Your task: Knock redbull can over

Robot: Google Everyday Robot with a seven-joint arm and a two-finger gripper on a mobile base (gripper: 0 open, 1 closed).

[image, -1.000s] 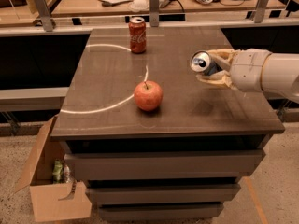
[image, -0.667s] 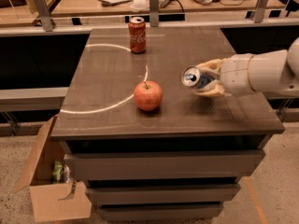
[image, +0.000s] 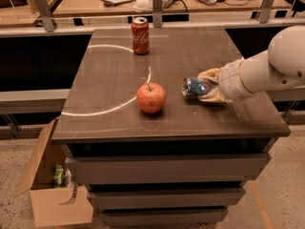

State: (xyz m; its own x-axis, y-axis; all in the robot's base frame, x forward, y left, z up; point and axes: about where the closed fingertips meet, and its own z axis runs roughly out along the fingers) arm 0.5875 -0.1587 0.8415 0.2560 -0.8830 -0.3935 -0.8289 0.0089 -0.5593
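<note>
The redbull can [image: 192,86] is a slim silver and blue can. It lies tipped on its side on the dark table [image: 114,80], right of centre, with its shiny top pointing left toward the apple. My gripper [image: 204,86] reaches in from the right on a white arm [image: 267,68]. Its beige fingers [image: 212,74] sit above and below the can's rear part and are opening on it, low at the table surface.
A red apple [image: 151,97] sits just left of the can. A red cola can [image: 140,35] stands upright at the table's back. An open cardboard box [image: 50,185] is on the floor at the left. A railing and desks stand behind the table.
My gripper has carried the tilted can down to the table. The can now rests low, on its side at the table surface.
</note>
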